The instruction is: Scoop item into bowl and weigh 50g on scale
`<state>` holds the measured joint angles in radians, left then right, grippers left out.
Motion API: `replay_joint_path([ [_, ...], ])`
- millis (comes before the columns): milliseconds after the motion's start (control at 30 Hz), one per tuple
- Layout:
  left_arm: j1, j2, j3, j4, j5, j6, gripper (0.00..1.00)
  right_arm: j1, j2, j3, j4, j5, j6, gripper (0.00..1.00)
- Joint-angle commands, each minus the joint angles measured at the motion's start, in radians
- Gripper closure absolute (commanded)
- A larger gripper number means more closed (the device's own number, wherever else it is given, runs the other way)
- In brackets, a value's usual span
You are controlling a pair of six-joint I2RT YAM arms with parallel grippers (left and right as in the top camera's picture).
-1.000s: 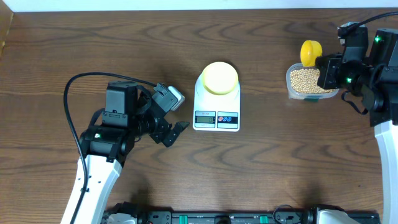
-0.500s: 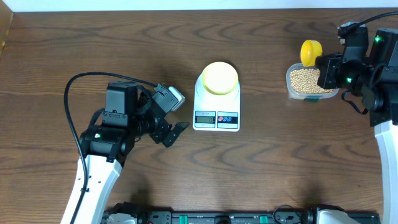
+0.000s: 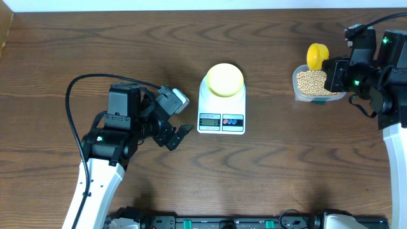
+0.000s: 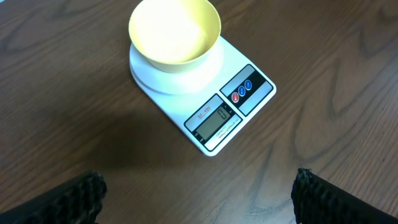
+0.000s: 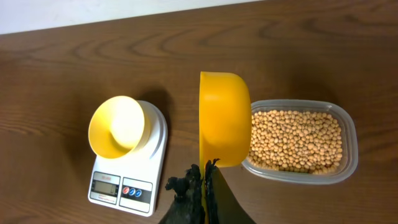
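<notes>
Left gripper [image 4: 199,196], its fingers cut off at the frame's lower corners, stands wide apart and holds nothing. Just beyond is the scale [image 4: 239,106], its display unreadable, with the pale yellow bowl [image 4: 175,31] empty on it. Right gripper [image 5: 204,177] is clamped on the yellow scoop [image 5: 224,118], whose inside is hidden, at the edge of the clear tub [image 5: 352,143] of soybeans [image 5: 298,140].

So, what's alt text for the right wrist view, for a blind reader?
The right tool grips a yellow scoop by its handle, beside a clear tub of tan beans. At picture left, an empty pale yellow bowl sits on a white scale.
</notes>
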<state>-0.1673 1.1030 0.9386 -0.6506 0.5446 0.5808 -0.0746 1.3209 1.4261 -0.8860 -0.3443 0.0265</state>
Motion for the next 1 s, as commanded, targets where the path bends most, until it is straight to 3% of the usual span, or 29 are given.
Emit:
replay_joint_path([
  [0,0.005,-0.001,-0.002,-0.003,0.009,0.014,0.02,0.003,-0.018,0.020,-0.003,-0.005,0.014,0.99],
  [333,0.005,-0.001,-0.002,-0.003,0.009,0.014,0.02,0.003,-0.018,0.020,-0.009,0.002,0.040,0.99],
  [667,0.005,-0.001,-0.002,-0.003,0.009,0.014,0.02,0.003,-0.008,0.050,-0.150,0.054,-0.006,0.99],
  [967,0.005,-0.001,-0.002,-0.003,0.009,0.014,0.02,0.003,0.163,0.298,-0.385,0.202,-0.089,0.99],
])
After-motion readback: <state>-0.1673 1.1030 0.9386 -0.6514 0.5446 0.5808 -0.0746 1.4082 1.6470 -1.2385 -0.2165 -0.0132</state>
